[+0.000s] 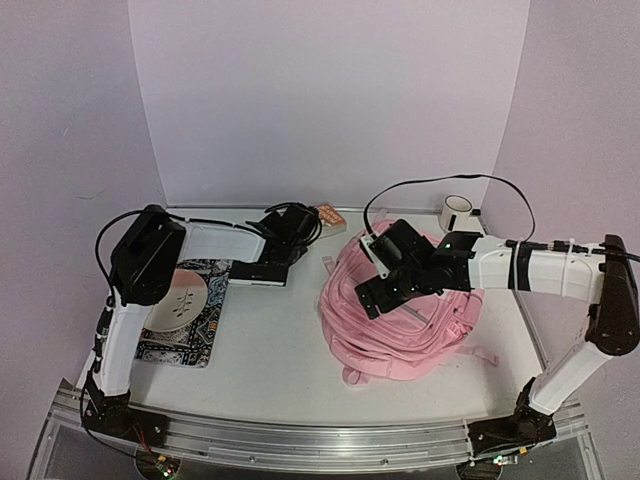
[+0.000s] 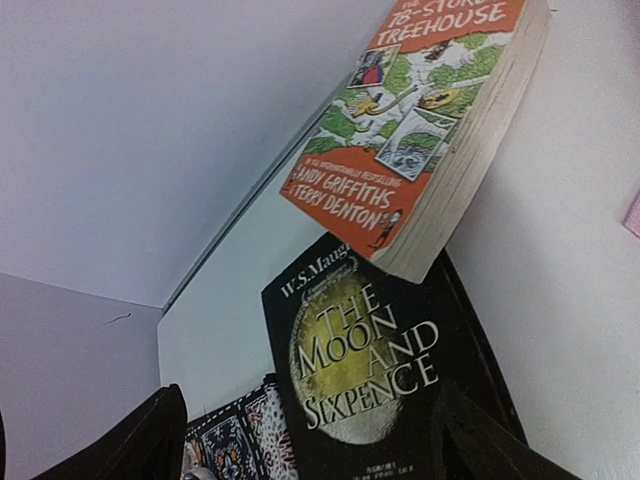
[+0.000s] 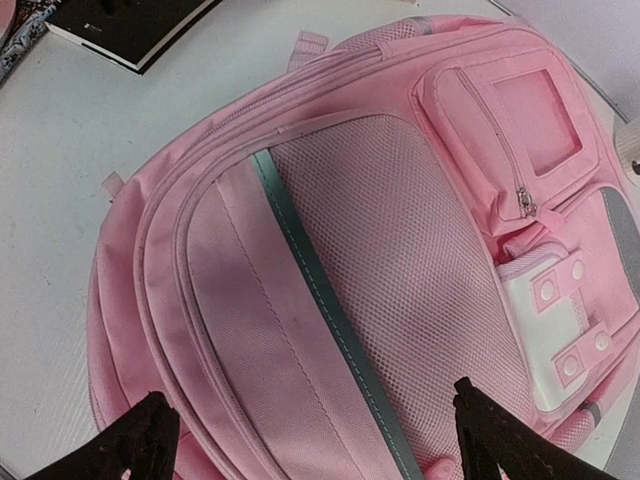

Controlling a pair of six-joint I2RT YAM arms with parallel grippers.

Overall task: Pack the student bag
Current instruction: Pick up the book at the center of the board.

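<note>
The student bag [image 1: 400, 325], a pink backpack, lies flat at the right middle of the table. In the right wrist view the student bag [image 3: 350, 260] fills the frame, with a mesh front panel, zipped pockets and a white patch [image 3: 555, 320]. My right gripper [image 1: 378, 293] hovers over its left part, open and empty [image 3: 315, 450]. My left gripper [image 1: 280, 245] is open and empty above a black book [image 1: 258, 272], "The Moon and Sixpence" [image 2: 370, 370]. An orange "Treehouse" book [image 2: 420, 130] lies with its corner on the black book's far end.
A patterned mat [image 1: 205, 335] with a white plate [image 1: 180, 298] lies at the left. The mat's edge [image 2: 235, 435] shows beside the black book. A white mug [image 1: 456, 213] stands at the back right. White walls close the back and sides.
</note>
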